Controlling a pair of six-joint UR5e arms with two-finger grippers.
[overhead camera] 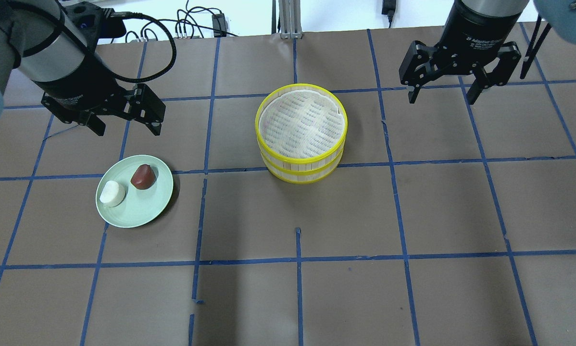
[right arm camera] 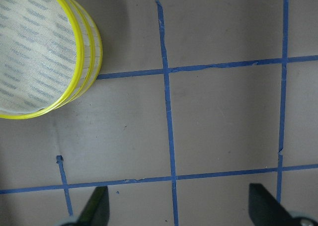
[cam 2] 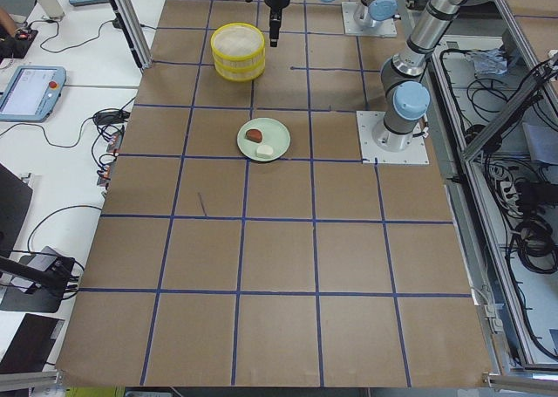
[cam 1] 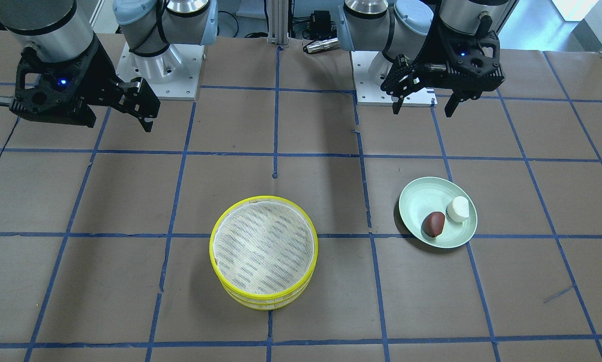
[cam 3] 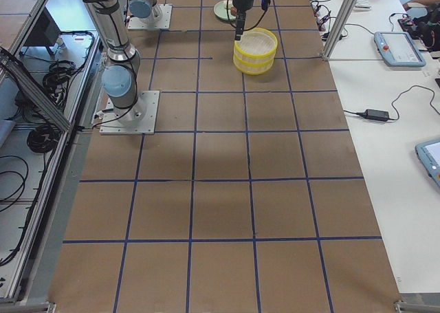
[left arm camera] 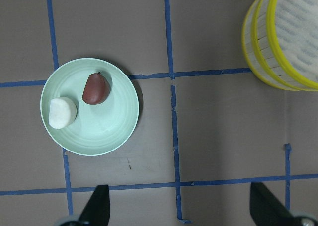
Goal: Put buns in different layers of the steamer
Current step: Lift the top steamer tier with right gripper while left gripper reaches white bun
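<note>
The two steamer layers (overhead camera: pixel 301 122) are stacked, yellow-rimmed, with the top liner bare; they also show in the front view (cam 1: pixel 263 247). The white bun (overhead camera: pixel 112 193) and the reddish-brown bun (overhead camera: pixel 143 177) lie side by side on a pale green plate (overhead camera: pixel 139 206). My left gripper (overhead camera: pixel 128 129) is open and empty, hovering just beyond the plate. My right gripper (overhead camera: pixel 442 96) is open and empty, to the right of the steamer. The left wrist view shows the plate (left arm camera: pixel 99 129), both buns and the steamer's edge (left arm camera: pixel 283 42).
The brown table is marked with a grid of blue tape lines. The arm bases stand at the robot's edge of the table (cam 1: pixel 160 70). Bare tabletop lies between the plate and the steamer (overhead camera: pixel 211 158).
</note>
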